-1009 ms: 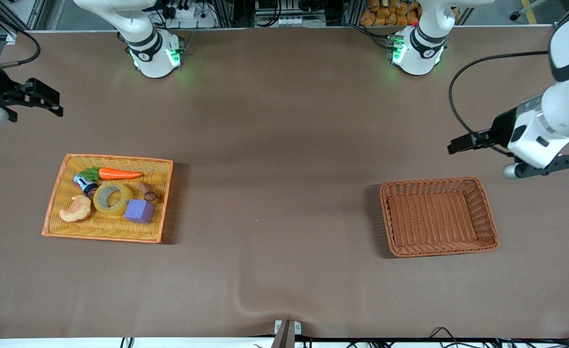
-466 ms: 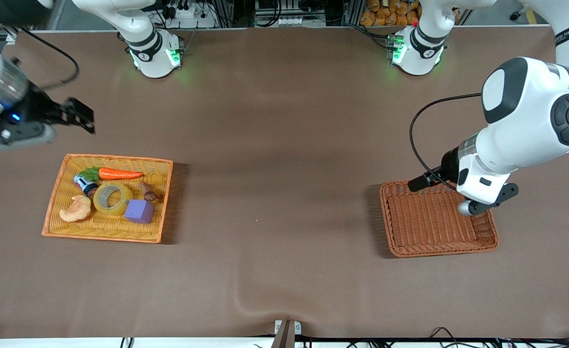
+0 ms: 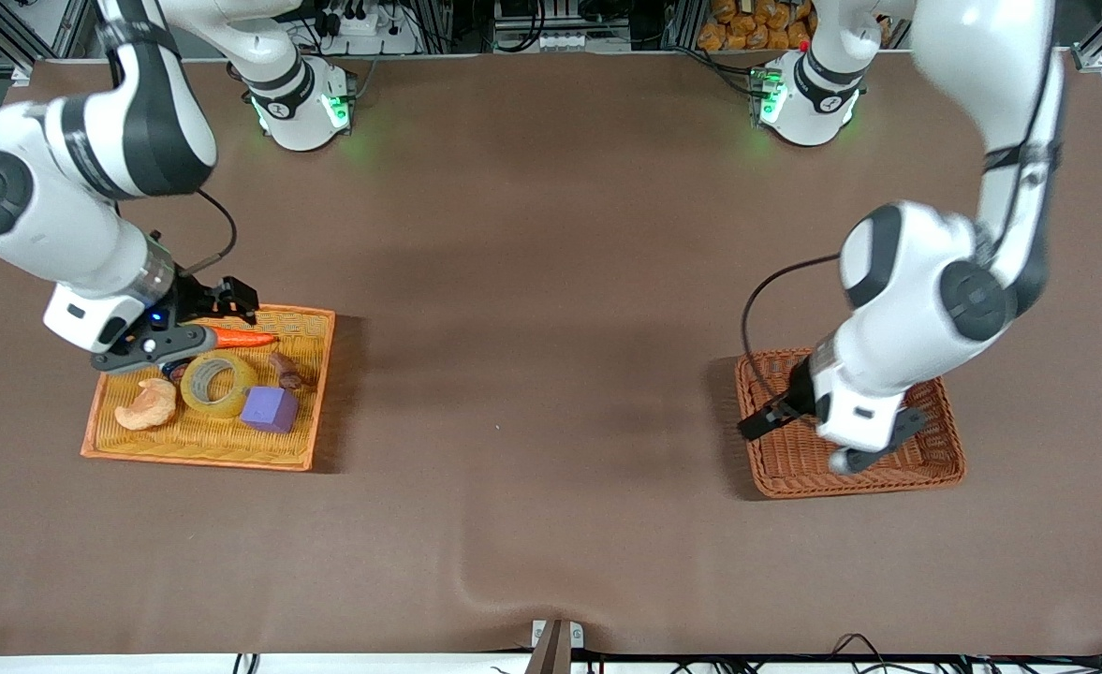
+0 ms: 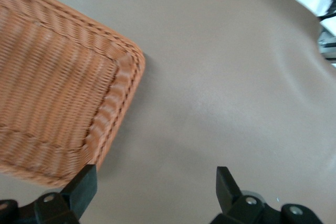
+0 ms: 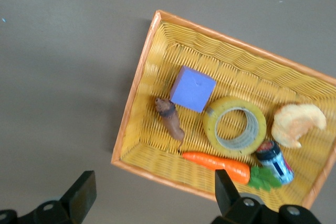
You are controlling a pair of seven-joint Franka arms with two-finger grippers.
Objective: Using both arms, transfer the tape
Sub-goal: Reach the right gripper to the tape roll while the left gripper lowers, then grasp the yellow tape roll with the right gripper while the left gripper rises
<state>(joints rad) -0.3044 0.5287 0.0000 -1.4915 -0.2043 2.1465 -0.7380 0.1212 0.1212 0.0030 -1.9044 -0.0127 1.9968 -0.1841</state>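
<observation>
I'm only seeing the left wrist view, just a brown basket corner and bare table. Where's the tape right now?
Observer: The tape lies flat in the yellow tray, at the right arm's end of the table.
Operator: My left gripper hangs open at the brown basket. Is the right one on the tape?
Observer: No. The right gripper is open and empty, over the tray's edge by the carrot.
Operator: Anything crowding the tape?
Observer: The purple cube sits right beside it.
</observation>
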